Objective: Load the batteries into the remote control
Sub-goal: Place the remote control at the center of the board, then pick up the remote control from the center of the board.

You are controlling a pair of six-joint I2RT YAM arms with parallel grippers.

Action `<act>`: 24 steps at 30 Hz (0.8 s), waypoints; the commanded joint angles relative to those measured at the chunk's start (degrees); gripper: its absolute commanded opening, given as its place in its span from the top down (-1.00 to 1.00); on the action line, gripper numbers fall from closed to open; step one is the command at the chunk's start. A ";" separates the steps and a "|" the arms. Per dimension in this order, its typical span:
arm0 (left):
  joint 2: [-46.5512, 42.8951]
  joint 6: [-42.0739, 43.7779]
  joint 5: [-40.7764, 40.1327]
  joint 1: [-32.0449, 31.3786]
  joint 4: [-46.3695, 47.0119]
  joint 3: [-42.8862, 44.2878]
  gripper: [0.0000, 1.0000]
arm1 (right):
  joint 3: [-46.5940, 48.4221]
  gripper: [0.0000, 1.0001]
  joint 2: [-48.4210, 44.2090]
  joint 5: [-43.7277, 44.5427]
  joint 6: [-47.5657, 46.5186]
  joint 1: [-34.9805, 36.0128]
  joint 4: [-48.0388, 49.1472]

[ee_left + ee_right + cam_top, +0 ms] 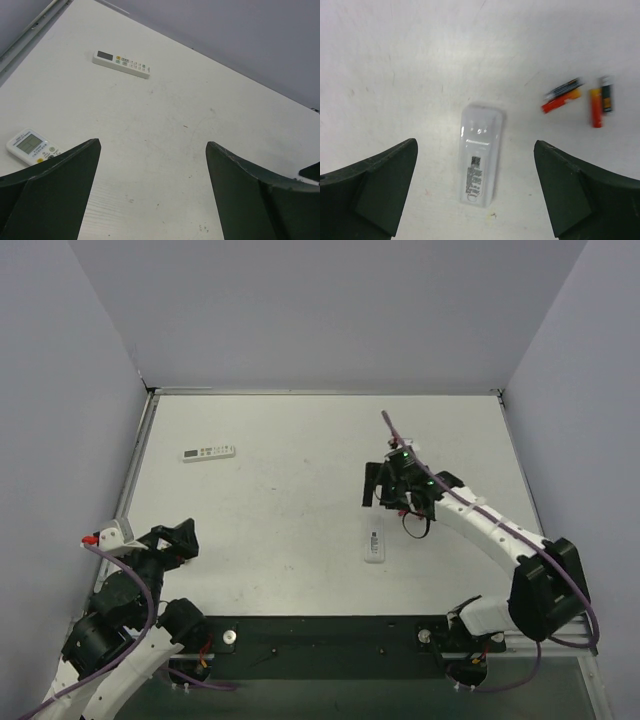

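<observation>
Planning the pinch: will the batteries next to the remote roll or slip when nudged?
Likely to roll: the batteries are round cylinders lying on their sides on a smooth table. Probably stiff and slick, so a pinch may squirt one out. They lie in close pairs; nudging one likely shifts its neighbour.

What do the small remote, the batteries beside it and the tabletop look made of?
Remote control: glossy white moulded plastic, likely; bright highlights at one end, dark printed label. Batteries: probably metal cells in printed wrap, red-orange and dark bands; too blurred to confirm. Table: matte white, speckled with scuffs; laminate or painted board, unclear.
</observation>
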 commanded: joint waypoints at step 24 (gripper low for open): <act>-4.47 2.90 -4.54 0.42 -0.08 12.12 -0.95 | -7.15 -1.00 -66.39 30.83 -21.78 -15.15 6.20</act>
